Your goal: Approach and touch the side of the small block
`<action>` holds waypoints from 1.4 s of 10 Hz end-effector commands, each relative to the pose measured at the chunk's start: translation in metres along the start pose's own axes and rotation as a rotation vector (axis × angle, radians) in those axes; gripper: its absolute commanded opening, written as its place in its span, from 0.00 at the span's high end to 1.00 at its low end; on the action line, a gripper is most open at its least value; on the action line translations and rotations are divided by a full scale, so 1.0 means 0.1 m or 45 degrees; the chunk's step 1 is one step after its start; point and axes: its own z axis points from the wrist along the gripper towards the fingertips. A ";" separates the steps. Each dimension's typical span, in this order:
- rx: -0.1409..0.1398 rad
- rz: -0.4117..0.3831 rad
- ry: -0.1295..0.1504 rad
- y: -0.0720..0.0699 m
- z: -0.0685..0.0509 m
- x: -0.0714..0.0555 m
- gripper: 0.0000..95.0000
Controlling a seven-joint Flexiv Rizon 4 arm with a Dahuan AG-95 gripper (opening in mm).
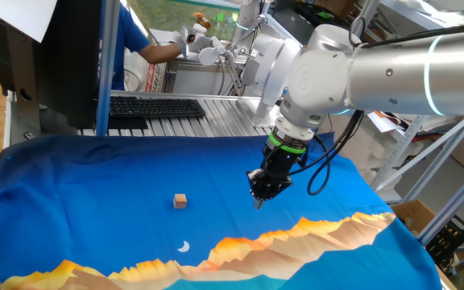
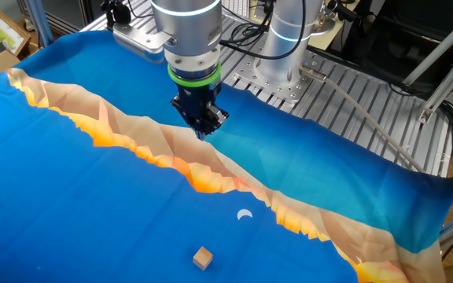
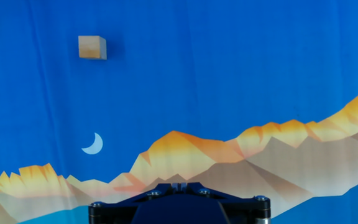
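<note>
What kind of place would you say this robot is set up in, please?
Most likely a robotics lab or workshop. The arm's gripper hangs over a printed cloth with only a small block on it, and behind stand a keyboard, metal framing and loose cables.

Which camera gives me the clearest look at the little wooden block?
The hand view: the small block appears largest there, unobstructed on the blue cloth. Both fixed views show it only as a tiny cube, well apart from the gripper.

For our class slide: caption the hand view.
Small block sits on blue cloth, above a white crescent.
</note>
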 end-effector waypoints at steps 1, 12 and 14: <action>0.005 0.003 0.005 0.00 0.00 0.00 1.00; 0.009 0.035 0.056 0.00 0.04 -0.01 1.00; 0.015 0.038 0.050 0.00 0.04 -0.01 1.00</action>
